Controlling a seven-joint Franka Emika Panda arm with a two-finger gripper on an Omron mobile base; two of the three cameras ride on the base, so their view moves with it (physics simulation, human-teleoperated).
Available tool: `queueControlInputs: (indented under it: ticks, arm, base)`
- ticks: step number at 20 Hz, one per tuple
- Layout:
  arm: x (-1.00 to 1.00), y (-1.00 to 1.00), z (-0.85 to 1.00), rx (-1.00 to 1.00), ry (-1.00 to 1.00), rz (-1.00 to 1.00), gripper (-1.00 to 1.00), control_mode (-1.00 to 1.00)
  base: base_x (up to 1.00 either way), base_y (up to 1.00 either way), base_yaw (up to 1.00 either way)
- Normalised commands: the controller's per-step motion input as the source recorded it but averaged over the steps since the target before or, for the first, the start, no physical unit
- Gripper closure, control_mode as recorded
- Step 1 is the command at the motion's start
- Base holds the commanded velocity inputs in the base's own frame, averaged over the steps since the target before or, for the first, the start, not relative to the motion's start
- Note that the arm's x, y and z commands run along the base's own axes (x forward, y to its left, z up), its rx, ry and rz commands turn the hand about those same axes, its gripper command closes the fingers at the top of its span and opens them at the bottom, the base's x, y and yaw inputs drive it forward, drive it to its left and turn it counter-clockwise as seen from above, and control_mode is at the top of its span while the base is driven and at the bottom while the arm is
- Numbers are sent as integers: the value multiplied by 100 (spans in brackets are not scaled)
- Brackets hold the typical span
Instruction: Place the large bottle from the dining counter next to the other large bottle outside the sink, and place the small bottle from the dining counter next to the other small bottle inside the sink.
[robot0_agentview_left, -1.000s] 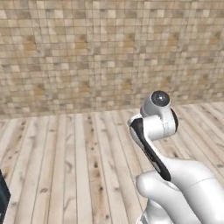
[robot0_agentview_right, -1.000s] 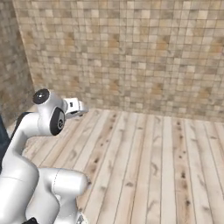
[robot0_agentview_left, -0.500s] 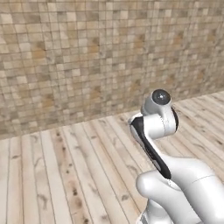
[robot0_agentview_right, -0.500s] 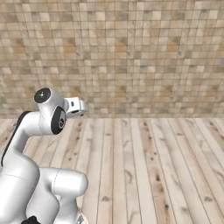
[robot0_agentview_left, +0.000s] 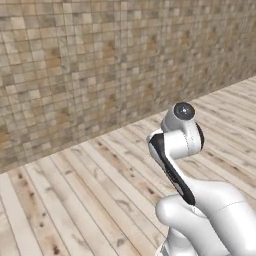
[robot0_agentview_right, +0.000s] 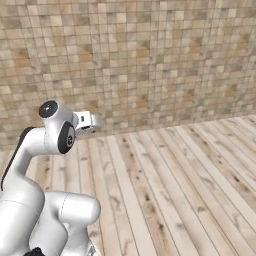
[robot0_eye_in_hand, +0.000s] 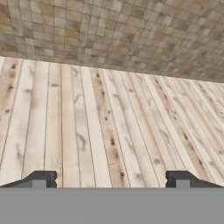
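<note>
Both bottles, the dining counter and the sink are out of view. My gripper (robot0_eye_in_hand: 111, 179) is open, its two dark fingertips (robot0_eye_in_hand: 41, 178) standing wide apart with nothing between them, pointing down at bare plank floor. The white arm is folded close over the base, its elbow joint high in the left base view (robot0_agentview_left: 182, 142) and in the right base view (robot0_agentview_right: 57, 132).
A tan tiled stone wall (robot0_agentview_left: 100, 65) runs across the scene ahead. Light wooden plank floor (robot0_agentview_right: 165, 190) stretches from the base to the foot of that wall (robot0_eye_in_hand: 109, 35).
The whole picture has swung sideways between frames, so the base has turned. A dark blue edge at the lower left of the earliest left base view is gone. The arm's pose and the open jaws are unchanged.
</note>
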Motion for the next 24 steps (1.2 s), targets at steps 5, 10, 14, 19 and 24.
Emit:
queueControlInputs:
  ticks: [5, 10, 14, 19, 24]
  arm:
    - [0, 0, 0, 0, 0, 0, -100, 100]
    - [0, 0, 0, 0, 0, 0, -100, 100]
    - [0, 0, 0, 0, 0, 0, -100, 100]
    - [0, 0, 0, 0, 0, 0, -100, 100]
    - [0, 0, 0, 0, 0, 0, -100, 100]
  base:
    - [48, -11, -34]
    - [62, -2, -27]
    - [67, 0, -24]
    - [79, 0, -26]
    - [88, -12, -39]
